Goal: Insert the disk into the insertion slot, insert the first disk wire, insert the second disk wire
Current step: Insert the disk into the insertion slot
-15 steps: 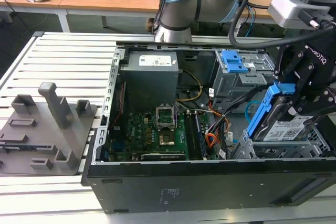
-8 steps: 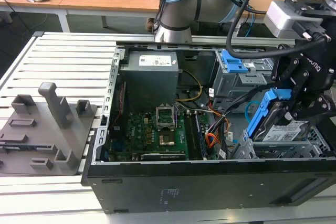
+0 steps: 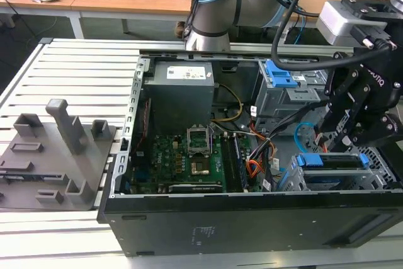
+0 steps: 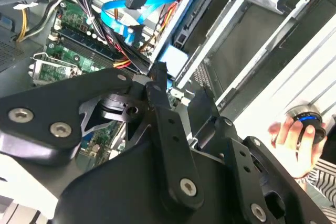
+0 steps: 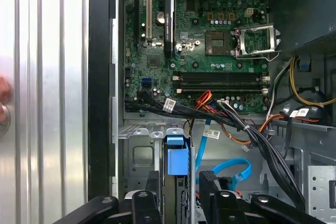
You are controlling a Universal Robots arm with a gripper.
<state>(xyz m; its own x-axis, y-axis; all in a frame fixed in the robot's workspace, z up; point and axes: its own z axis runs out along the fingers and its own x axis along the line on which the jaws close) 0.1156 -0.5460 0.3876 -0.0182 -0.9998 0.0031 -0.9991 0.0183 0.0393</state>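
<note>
The disk (image 3: pixel 332 162) in its blue carrier lies in the insertion slot (image 3: pixel 385 159), at the exterior view's right end of the open computer case (image 3: pixel 239 225). The gripper (image 3: pixel 343 138) hangs just above the disk with its fingers spread and it grasps nothing. The second disk wire (image 3: pixel 301 131) makes a loop near the disk.

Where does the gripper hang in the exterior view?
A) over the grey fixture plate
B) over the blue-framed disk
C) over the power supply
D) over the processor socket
B: the gripper hangs just above the blue-framed disk, at the exterior view's right.
</note>
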